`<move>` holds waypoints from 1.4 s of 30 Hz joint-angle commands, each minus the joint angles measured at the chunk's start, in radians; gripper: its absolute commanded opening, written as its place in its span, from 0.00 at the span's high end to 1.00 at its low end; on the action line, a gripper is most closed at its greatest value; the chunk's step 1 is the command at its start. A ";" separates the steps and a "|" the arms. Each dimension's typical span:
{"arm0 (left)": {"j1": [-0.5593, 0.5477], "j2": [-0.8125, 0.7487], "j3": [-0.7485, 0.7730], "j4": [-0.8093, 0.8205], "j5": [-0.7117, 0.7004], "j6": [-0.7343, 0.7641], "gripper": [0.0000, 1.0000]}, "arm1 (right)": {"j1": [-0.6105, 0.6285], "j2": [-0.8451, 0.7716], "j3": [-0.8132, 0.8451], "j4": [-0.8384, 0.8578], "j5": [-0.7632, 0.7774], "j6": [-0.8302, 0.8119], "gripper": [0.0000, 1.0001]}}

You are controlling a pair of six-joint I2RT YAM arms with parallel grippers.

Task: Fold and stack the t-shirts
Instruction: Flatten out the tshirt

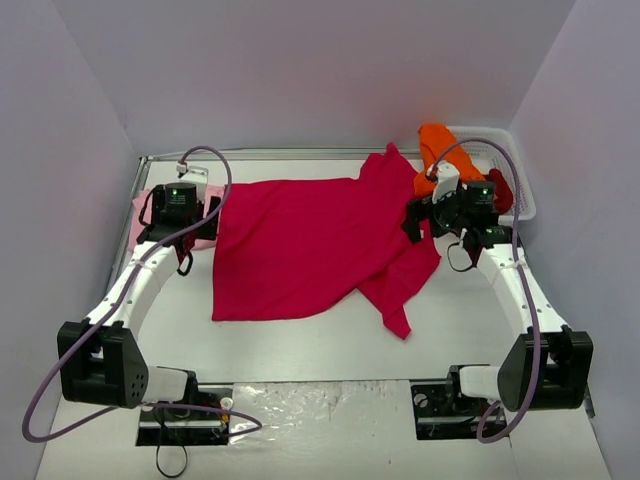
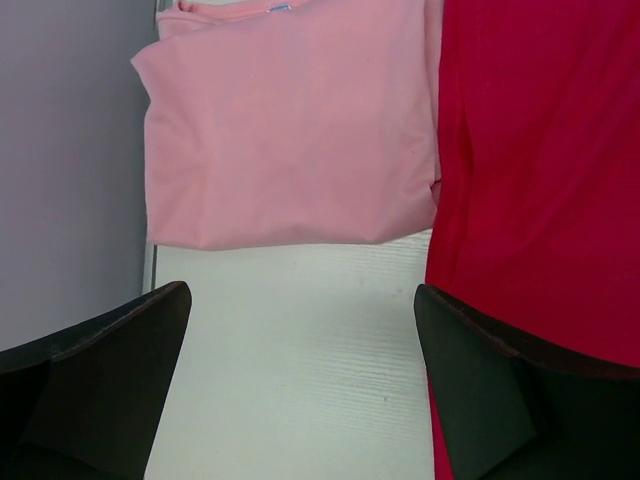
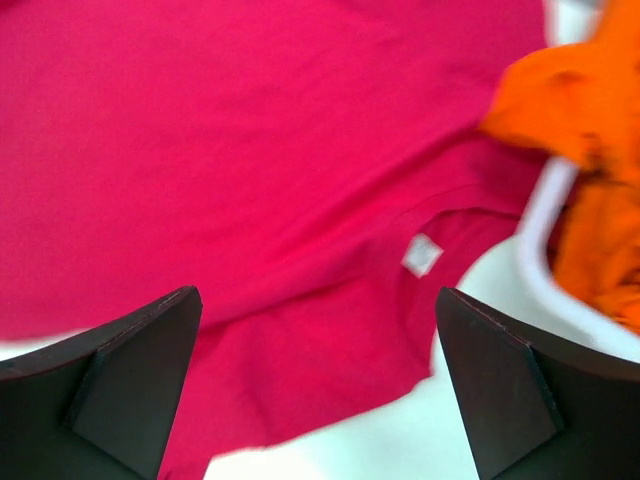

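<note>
The large crimson-magenta t-shirt lies spread flat mid-table, its collar end toward the right. It also shows in the left wrist view and in the right wrist view, where its neck label is visible. The pale pink t-shirt lies folded at the far left. The orange t-shirt hangs over the basket. The dark red t-shirt lies partly hidden behind the right wrist. My left gripper is open over bare table between pink and crimson. My right gripper is open above the crimson collar.
A white mesh basket stands at the back right, its rim close to the right gripper. Walls close in on the left, back and right. Bare table lies in front of the crimson shirt.
</note>
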 commanded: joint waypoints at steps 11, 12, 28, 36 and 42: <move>-0.005 0.009 0.078 -0.159 0.203 0.063 0.06 | 0.002 -0.038 0.041 -0.451 -0.082 -0.139 0.00; -0.007 0.006 0.068 -0.174 0.213 0.074 0.06 | 0.000 -0.055 0.036 -0.452 -0.089 -0.151 0.00; -0.041 -0.096 -0.015 -0.260 0.239 0.120 0.04 | 0.272 0.130 0.216 -0.892 0.045 -0.455 0.06; -0.051 -0.017 0.034 -0.292 0.377 0.144 0.29 | 0.260 0.247 0.187 -0.592 0.199 -0.310 0.88; -0.067 0.143 0.157 -0.300 0.380 0.146 0.77 | 0.214 0.368 0.286 -0.541 0.206 -0.271 1.00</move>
